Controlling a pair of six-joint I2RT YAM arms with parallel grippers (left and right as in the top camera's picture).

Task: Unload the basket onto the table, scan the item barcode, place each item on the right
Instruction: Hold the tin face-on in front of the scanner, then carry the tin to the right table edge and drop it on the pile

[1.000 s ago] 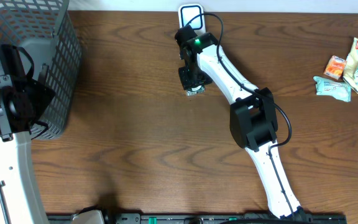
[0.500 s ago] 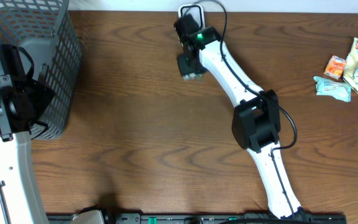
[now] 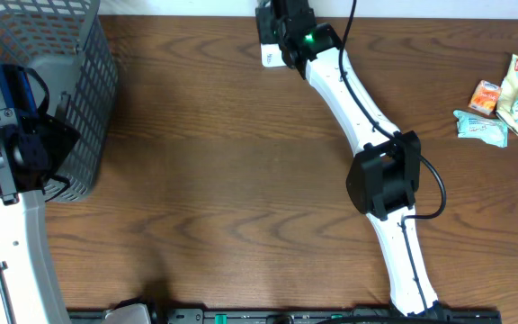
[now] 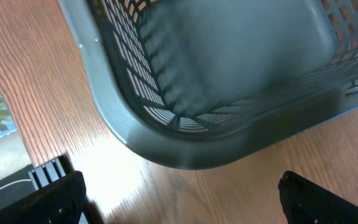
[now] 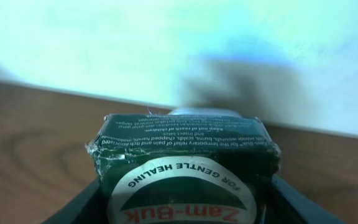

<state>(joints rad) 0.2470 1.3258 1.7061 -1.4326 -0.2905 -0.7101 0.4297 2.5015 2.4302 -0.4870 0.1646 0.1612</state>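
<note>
Two fingers [image 5: 73, 208] of the right gripper [image 5: 182, 205] are clamped on a dark green cardboard Zam-Buk box [image 5: 182, 152], held at the far middle edge of the brown wooden desk [image 3: 196, 180]. At the left, the left gripper [image 4: 188, 202] hangs with fingers wide apart, holding nothing, beside a corner of the grey plastic mesh basket [image 4: 229, 93].

The table [image 3: 205, 180] is brown wood with darker wavy grain; the basket [image 3: 93, 63] is grey, its walls a lattice of small square holes; the Zam-Buk box [image 5: 182, 165] is dark green with white lettering and a white ring; the right arm [image 3: 344, 94] is white with black joints and a small green light; one snack packet [image 3: 486, 95] is orange, another packet [image 3: 480, 127] pale teal.
</note>
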